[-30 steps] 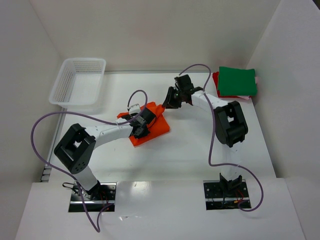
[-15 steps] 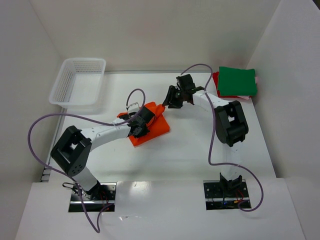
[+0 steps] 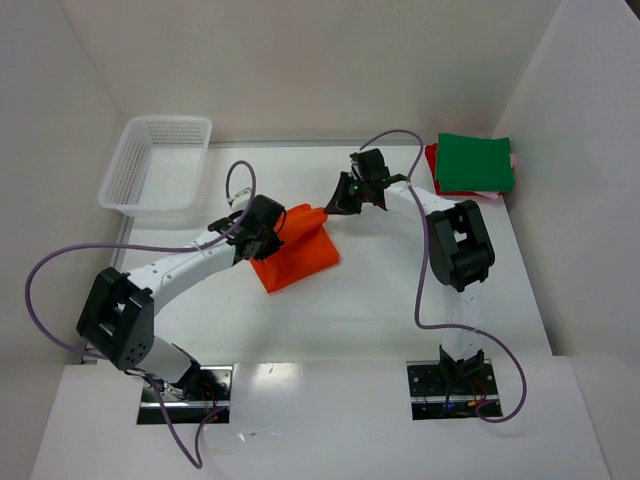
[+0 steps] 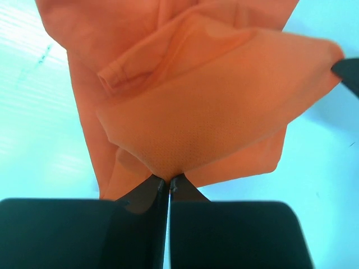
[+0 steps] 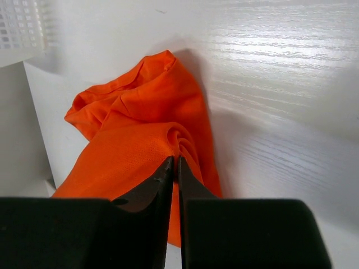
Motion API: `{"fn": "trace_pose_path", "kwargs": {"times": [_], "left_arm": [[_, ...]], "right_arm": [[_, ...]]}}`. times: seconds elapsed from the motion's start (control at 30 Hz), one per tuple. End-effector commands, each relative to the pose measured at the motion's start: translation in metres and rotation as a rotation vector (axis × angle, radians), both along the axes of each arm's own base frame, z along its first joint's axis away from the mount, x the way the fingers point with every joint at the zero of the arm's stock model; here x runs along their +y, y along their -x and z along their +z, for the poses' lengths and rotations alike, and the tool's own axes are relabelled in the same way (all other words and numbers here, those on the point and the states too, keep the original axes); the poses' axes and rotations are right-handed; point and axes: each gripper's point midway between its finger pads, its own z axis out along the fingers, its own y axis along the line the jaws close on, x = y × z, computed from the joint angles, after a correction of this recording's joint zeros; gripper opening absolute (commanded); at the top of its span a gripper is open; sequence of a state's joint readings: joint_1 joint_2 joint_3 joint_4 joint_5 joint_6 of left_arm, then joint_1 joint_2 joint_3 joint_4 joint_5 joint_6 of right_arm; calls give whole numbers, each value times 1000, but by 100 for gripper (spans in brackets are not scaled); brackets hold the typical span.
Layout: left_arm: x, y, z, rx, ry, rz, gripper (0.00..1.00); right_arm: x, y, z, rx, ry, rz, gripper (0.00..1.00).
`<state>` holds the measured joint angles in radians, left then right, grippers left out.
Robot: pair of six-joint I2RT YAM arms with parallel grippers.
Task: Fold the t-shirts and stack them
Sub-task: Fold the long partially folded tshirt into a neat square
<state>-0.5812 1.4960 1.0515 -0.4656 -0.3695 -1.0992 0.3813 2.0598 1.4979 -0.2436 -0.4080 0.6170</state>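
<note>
Basket back-left, folded t-shirts back-right, perhaps three; orange t-shirt between.

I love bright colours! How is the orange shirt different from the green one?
The orange t-shirt is rumpled mid-table; the green t-shirt is a flat square. The orange one is pinched by the left gripper and right gripper; nothing touches the green one. The green one tops a pile; the orange one lies alone. Both are plain cloth.

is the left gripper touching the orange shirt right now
Touching. The left wrist view shows the left gripper shut on a fold of the orange t-shirt, with the cloth pinched right at its tips and no gap between them.
</note>
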Motion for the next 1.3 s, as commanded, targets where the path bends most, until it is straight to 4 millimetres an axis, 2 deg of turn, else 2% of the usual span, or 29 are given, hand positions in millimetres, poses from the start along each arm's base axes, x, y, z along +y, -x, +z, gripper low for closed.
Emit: {"fn": "trace_pose_path", "kwargs": {"times": [0.0,0.17,0.2,0.23,0.3,0.33,0.37,0.4,0.43,0.47,0.53,0.57,0.6,0.67,0.73,0.8,0.83,0.9,0.93,0.97,1.07,1.1,1.13,1.27], "left_arm": [[4,-4,17,-39,41,-1,0],[13,-7,26,-62,48,7,0],[19,-7,22,-53,43,19,0],[24,-9,25,-61,40,25,0],[26,-10,23,-54,50,23,0],[32,-10,18,-42,51,34,0],[28,-11,23,-54,74,23,0],[33,-11,19,-49,73,27,0],[37,-10,15,-36,74,35,0],[36,-13,17,-47,79,35,0],[36,-10,12,-29,92,31,0],[43,-13,10,-33,93,51,0],[42,-10,6,-14,109,43,0],[46,-15,6,-25,141,64,0],[47,-14,0,-11,176,68,0],[51,-21,4,-29,201,81,0],[51,-21,4,-23,215,78,3],[54,-24,6,-30,225,86,10],[56,-27,8,-40,234,78,18],[52,-27,10,-44,248,53,32],[52,-32,14,-59,272,39,50],[50,-33,15,-68,275,21,63],[51,-35,20,-74,286,20,69],[50,-33,36,-114,295,-30,84]], "right_arm": [[4,-10,26,-68,-55,-8,11],[8,-20,43,-98,-81,-20,11],[9,-23,49,-113,-87,-19,11],[9,-23,44,-104,-84,-20,11],[14,-28,52,-114,-104,-16,11],[16,-29,50,-107,-110,-7,11],[16,-29,44,-90,-110,-13,11],[18,-33,53,-110,-118,-12,11],[19,-32,46,-95,-120,-5,12],[21,-36,53,-105,-130,-10,12],[22,-40,51,-101,-128,-10,12],[23,-38,51,-98,-135,-2,12],[25,-43,56,-112,-140,-1,12],[31,-44,58,-118,-144,9,12],[32,-47,53,-101,-137,8,12],[39,-49,57,-113,-143,18,12],[39,-48,50,-97,-136,17,12],[40,-52,53,-108,-140,17,12],[41,-51,54,-105,-146,24,12],[41,-51,48,-95,-142,24,14],[42,-53,52,-104,-145,24,15],[41,-53,50,-96,-136,17,17],[40,-53,49,-96,-136,17,17],[33,-52,54,-122,-100,-3,20]]}}
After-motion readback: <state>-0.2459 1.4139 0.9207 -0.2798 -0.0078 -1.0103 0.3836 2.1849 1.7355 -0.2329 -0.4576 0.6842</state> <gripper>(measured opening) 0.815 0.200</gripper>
